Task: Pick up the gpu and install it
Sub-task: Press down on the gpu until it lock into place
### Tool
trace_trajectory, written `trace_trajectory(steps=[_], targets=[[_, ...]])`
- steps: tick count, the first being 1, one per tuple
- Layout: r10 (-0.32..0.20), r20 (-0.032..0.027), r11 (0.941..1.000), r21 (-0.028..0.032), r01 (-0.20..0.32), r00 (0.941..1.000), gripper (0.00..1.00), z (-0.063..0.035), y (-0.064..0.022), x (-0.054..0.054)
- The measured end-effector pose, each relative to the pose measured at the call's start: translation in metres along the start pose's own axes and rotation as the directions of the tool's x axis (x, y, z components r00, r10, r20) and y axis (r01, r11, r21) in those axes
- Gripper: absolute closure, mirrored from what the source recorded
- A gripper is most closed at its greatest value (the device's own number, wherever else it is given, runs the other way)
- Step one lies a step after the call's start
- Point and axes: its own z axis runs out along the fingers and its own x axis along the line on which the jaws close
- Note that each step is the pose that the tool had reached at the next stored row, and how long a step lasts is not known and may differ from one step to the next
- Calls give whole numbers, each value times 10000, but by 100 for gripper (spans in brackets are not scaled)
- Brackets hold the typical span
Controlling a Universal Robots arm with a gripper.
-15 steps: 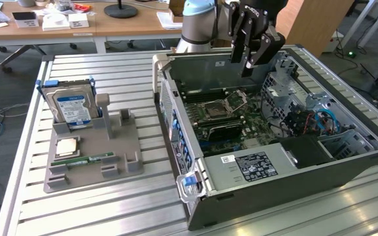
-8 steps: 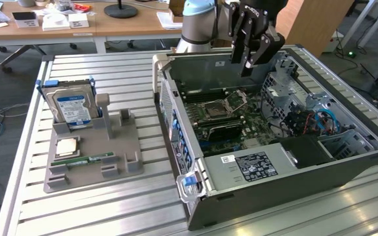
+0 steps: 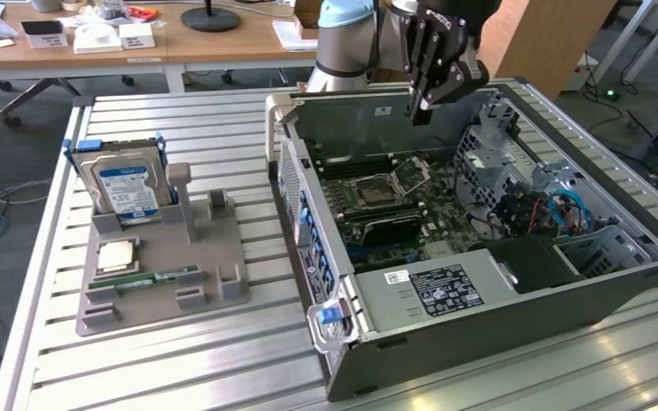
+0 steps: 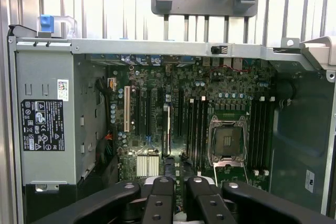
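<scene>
1. Hovering with the hand point(image 3: 421, 116) narrow, fingers point(image 4: 160, 198) almost touching, nothing between them.
2. Hangs above the open computer case point(image 3: 512, 334), clear of the motherboard point(image 3: 434, 231).
3. Shows the gpu point(image 3: 379, 225) down on the motherboard, standing on edge just beside the processor socket point(image 3: 375, 190).
4. Finds the hard drive point(image 3: 127, 188) and memory stick point(image 3: 158, 278) in the grey holder point(image 3: 220, 257) on the tabletop point(image 3: 134, 368), well apart from the case.
</scene>
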Motion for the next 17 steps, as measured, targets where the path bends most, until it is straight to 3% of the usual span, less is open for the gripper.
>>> trace_trajectory(steps=[2,11,17], targets=[[0,0,10000,0,0,10000,89,0,0,0],[0,0,10000,0,0,10000,89,3,0,0],[0,2,10000,0,0,10000,89,105,4,4]])
